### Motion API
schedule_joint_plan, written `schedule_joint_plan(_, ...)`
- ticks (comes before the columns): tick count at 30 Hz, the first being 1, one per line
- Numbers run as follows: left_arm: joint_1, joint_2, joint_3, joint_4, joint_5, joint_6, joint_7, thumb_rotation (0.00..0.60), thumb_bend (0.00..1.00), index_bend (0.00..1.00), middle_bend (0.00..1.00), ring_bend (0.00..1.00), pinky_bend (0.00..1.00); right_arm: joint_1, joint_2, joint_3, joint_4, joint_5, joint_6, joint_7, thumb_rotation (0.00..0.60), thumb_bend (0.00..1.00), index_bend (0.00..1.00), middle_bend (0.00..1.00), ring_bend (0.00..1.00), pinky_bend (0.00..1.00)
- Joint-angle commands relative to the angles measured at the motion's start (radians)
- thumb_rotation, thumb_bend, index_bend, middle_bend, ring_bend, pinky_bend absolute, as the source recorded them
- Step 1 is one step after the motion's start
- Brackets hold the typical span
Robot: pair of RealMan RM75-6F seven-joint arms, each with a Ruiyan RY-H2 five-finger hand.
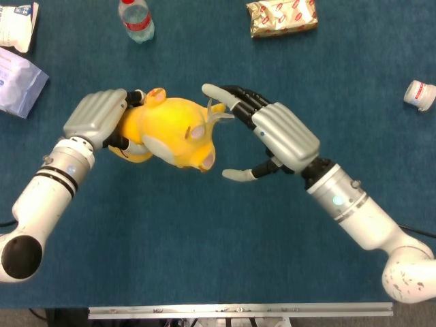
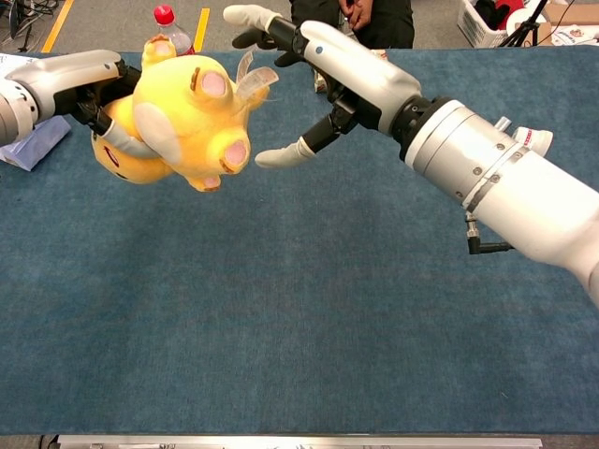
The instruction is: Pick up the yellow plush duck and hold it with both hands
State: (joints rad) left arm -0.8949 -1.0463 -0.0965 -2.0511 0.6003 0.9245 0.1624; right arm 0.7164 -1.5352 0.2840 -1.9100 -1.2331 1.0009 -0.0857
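The yellow plush duck (image 1: 170, 133) hangs above the blue table, also seen in the chest view as the duck (image 2: 182, 117). My left hand (image 1: 99, 121) grips it from its left side, fingers wrapped behind it; the same left hand (image 2: 70, 84) shows in the chest view. My right hand (image 1: 269, 133) is spread wide just right of the duck, fingers (image 1: 221, 95) above its tagged end and thumb (image 1: 238, 174) below. In the chest view the right hand (image 2: 323, 70) almost touches the duck's white tag; I cannot tell whether it makes contact.
A water bottle (image 1: 136, 19) stands at the back left, a gold-wrapped packet (image 1: 282, 16) at the back middle. White packets (image 1: 19, 71) lie at the far left. A small white bottle (image 1: 419, 94) lies at the right edge.
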Motion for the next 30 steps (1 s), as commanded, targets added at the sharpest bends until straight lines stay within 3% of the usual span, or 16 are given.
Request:
schedule_joint_plan(1, 0.005, -0.005, 0.000, -0.013, 0.018, 0.017, 0.018, 0.600, 0.26, 0.48, 0.48, 0.45, 0.69, 0.014, -0.006, 0.004, 0.007, 0.026, -0.011, -0.009, 0.600, 0.09, 0.00, 0.13, 0.08, 0.14)
schedule_joint_plan(12, -0.005, -0.031, -0.005, -0.054, 0.008, 0.055, 0.089, 0.600, 0.26, 0.47, 0.48, 0.45, 0.69, 0.054, -0.035, 0.022, 0.014, 0.099, -0.029, -0.005, 0.600, 0.12, 0.00, 0.13, 0.08, 0.14)
schedule_joint_plan(30, -0.038, -0.043, -0.014, -0.028, -0.076, 0.046, 0.149, 0.600, 0.26, 0.47, 0.47, 0.45, 0.69, 0.101, -0.063, 0.017, 0.014, 0.168, -0.034, -0.046, 0.600, 0.13, 0.00, 0.13, 0.08, 0.14)
